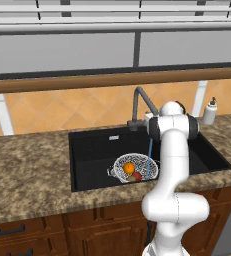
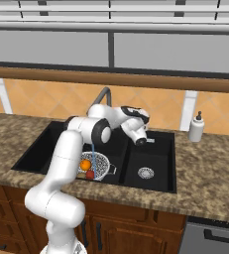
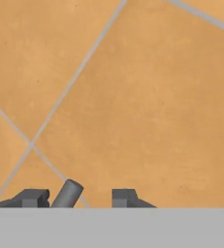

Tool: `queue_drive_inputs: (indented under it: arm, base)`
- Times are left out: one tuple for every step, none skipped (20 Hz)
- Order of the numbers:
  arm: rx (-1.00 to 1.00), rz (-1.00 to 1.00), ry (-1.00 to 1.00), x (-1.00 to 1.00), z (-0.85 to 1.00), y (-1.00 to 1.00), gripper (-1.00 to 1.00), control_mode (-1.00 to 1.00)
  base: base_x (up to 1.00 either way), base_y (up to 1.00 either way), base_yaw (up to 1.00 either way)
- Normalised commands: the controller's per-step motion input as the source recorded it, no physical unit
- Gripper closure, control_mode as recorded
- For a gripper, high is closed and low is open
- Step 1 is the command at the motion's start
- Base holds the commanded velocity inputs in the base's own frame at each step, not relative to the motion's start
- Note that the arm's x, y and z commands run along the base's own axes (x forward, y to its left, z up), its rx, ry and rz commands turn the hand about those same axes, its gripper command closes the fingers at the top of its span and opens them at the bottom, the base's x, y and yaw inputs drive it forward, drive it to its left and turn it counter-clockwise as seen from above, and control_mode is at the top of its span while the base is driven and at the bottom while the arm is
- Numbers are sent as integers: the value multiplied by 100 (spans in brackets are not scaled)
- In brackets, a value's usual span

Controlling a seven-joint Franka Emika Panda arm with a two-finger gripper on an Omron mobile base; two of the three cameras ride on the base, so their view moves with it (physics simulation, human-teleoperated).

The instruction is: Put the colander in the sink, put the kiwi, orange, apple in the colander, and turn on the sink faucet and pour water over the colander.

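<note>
The granite counter [image 1: 27, 165] runs wide across the room, with the orange tiled wall [image 3: 133, 97] behind it. Set into it is the black sink [image 1: 92, 145], its long side along the counter edge, split into two basins; the one on the robot's right holds nothing but its round steel drain [image 2: 145, 172] and has plenty of open room.

The sink faucet [image 1: 138, 102] stands at the back rim, its dark gooseneck rising and its angled spout reaching forward over the left basin. A thin light-blue line of water [image 1: 149, 157] drops straight down from it into the colander [image 1: 146, 162].

That colander sits upright on the floor of the left basin, toward the front wall, a round silvery mesh bowl with a small handle showing on its side. Inside it the orange [image 1: 129, 168] lies toward the back, the red apple [image 1: 137, 176] just in front, and the dull brown kiwi [image 1: 131, 178] tucked beside the apple (small and hard to make out).

The gripper [image 3: 79, 196] is up by the faucet, facing the tiles. Its dark fingertips [image 3: 123, 196] stand apart, with a short grey rod, the lever [image 3: 67, 193], between them, nearer one finger; I can't tell whether it touches.

A white soap bottle [image 1: 210, 111] stands on the back counter to the right.
</note>
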Motion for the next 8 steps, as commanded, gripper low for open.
queue_drive_inputs:
  arm:
    - [0,0,2,0,0,-54,100,-100]
    - [0,0,1,0,0,-54,100,-100]
    - [0,0,0,0,0,-53,100,-100]
    - [0,0,0,-1,-3,-48,100,-100]
    - [0,-1,0,-5,-3,-42,100,-100]
    - [0,-3,0,-5,-4,-33,100,-100]
    - [4,-11,0,1,0,-13,100,-100]
    - [0,0,0,0,0,0,100,-100]
  base:
    - [0,0,0]
    - [0,0,0]
    - [0,0,0]
    - [0,0,0]
    - [0,0,0]
    - [0,0,0]
    - [0,0,0]
    - [0,0,0]
